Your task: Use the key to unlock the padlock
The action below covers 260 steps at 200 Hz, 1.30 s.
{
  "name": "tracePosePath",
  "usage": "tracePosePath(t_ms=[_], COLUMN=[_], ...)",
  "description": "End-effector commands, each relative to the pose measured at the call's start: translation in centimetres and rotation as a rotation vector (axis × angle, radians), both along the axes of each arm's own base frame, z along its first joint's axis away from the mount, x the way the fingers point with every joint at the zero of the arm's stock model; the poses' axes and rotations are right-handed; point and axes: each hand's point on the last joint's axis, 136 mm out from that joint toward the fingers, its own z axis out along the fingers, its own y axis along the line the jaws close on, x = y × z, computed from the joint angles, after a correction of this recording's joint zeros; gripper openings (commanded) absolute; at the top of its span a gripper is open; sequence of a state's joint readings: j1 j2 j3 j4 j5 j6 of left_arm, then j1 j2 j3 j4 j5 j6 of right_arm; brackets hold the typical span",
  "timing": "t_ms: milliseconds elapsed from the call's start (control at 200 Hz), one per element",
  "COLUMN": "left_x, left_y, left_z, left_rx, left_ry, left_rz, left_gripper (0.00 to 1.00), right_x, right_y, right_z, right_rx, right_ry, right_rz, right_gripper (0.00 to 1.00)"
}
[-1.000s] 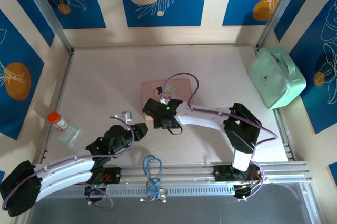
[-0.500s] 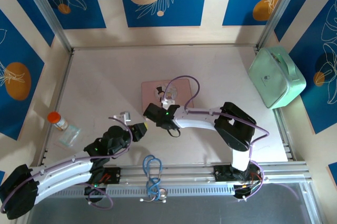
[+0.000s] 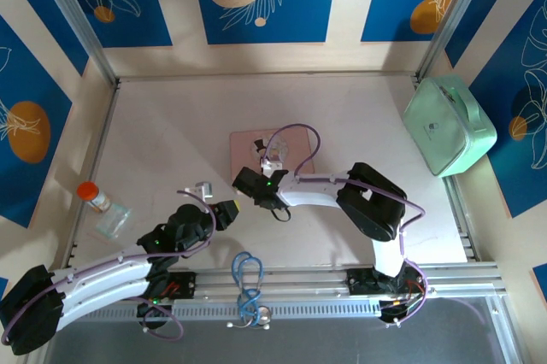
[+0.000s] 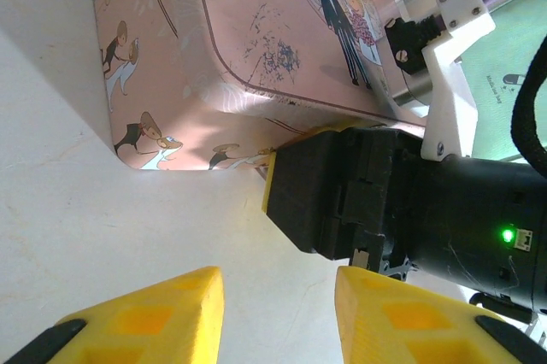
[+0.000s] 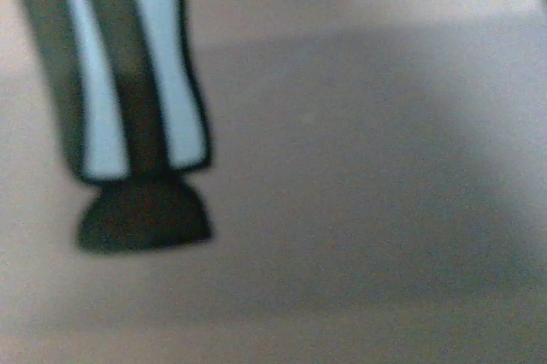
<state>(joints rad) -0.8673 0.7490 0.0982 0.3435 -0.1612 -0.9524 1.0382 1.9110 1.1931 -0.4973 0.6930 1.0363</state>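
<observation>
The pink tin (image 3: 256, 149) with cartoon prints lies at the table's middle. The padlock is hidden, and I cannot pick out a key. A small pale metal piece (image 3: 203, 186) left of the tin is my left gripper's camera mount. My right gripper (image 3: 244, 182) is low at the tin's near left corner. In the left wrist view it is a black block with a yellow edge (image 4: 295, 197) against the tin (image 4: 256, 31), and its jaws are not clear there. My left gripper (image 3: 229, 208) (image 4: 278, 296) is open just short of it, with bare table between the yellow fingers (image 4: 154, 313).
An orange-capped bottle (image 3: 92, 196) and a clear plastic bag (image 3: 113, 220) lie at the left edge. A blue looped cable (image 3: 248, 283) hangs at the front rail. A mint green bag (image 3: 449, 125) sits at the right wall. The right wrist view is a blurred close-up of the tin's print (image 5: 128, 116).
The right gripper has come down at the tin's near left corner, and its elbow has swung left. The left arm has barely moved.
</observation>
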Motion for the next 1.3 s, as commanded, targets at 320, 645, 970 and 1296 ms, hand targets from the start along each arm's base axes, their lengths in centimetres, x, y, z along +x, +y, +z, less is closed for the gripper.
tracePosePath(t_ms=[320, 645, 970, 1296], left_x=[-0.5, -0.6, -0.7, -0.6], left_y=[0.0, 0.3, 0.3, 0.2], left_z=[-0.4, -0.4, -0.6, -0.5], left_rx=[-0.004, -0.003, 0.002, 0.01], left_ry=[0.001, -0.001, -0.002, -0.012], left_rz=[-0.017, -0.012, -0.014, -0.02], left_gripper=[0.39, 0.39, 0.38, 0.38], right_x=[1.0, 1.3, 1.8, 0.1], right_y=[-0.1, -0.1, 0.0, -0.5], right_z=[1.2, 2.2, 1.9, 2.0], right_rx=[-0.049, 0.001, -0.007, -0.056], right_ry=[-0.046, -0.13, -0.143, 0.034], right_rz=[-0.019, -0.007, -0.002, -0.011], right_gripper=[0.49, 0.44, 0.3, 0.08])
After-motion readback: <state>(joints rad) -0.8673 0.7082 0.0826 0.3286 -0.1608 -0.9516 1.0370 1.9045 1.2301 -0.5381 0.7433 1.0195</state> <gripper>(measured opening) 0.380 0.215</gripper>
